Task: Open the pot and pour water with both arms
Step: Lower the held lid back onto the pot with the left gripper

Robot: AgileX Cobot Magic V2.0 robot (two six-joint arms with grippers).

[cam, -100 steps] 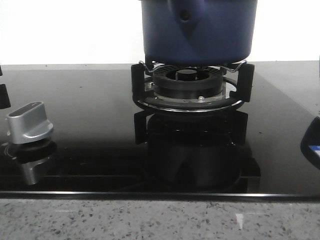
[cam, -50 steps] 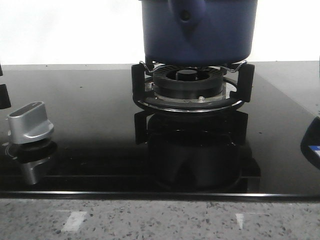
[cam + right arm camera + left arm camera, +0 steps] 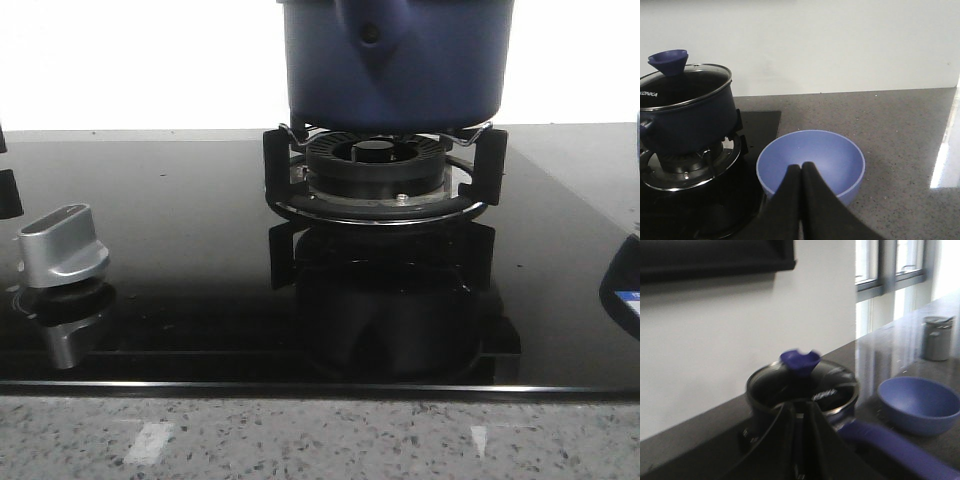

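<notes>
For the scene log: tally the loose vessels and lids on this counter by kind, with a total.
Dark blue round pot on the burner: 1
Glass lid with blue knob, on the pot: 1
Light blue round bowl on the grey counter: 1
Metal canister near the window: 1
Total: 4
</notes>
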